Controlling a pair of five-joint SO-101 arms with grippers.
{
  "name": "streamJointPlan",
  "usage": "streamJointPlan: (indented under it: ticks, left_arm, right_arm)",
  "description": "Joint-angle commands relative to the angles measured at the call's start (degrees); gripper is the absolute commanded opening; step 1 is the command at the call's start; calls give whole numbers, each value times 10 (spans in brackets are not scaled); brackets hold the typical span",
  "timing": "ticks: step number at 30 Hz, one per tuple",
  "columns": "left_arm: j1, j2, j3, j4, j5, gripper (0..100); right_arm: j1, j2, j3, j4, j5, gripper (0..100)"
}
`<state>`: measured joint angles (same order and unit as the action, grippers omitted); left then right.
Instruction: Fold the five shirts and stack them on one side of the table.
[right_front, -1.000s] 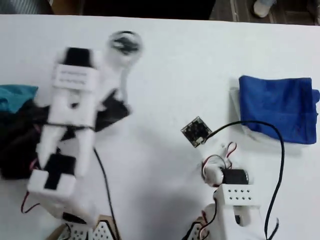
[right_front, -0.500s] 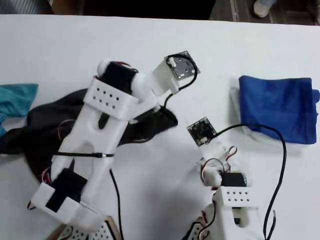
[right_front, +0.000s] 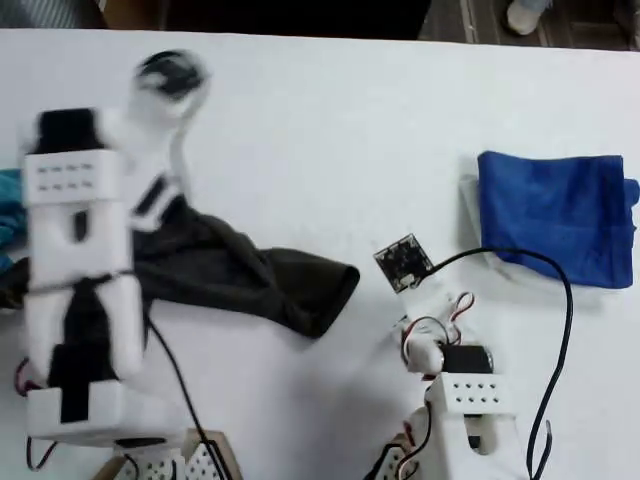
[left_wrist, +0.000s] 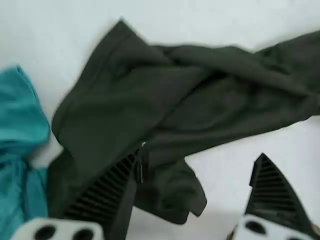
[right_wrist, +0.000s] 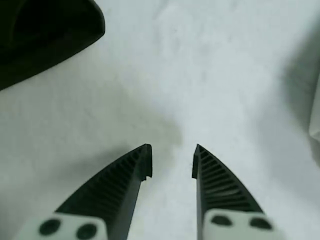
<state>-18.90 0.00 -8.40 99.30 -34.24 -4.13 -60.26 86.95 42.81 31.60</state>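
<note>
Shirt (right_front: 260, 275), perhaps black, sprawls mid-table; left hand (left_wrist: 201, 150) wide, right hand (right_wrist: 172, 147) narrowly parted.

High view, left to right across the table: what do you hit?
teal shirt → dark shirt → right arm → folded blue shirt

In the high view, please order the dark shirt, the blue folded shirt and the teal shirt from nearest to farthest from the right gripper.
1. Dark shirt, its end beside the right gripper, mid-table.
2. Blue folded shirt, at the table's right side.
3. Teal shirt, at the far left edge.
</note>
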Motion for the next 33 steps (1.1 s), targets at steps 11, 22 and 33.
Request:
streamJointPlan:
  ticks: [11, 22, 33]
  left_arm:
    - [-187, 142, 120, -164, -28, 338]
    - [57, 197, 85, -106, -24, 44]
    - [203, 142, -166, 30, -11, 25]
  right_arm:
    - [-5, -13, -3, -9, -7, 139]
    - [-5, -12, -3, -9, -7, 139]
    - [-5, -13, -3, -9, -8, 139]
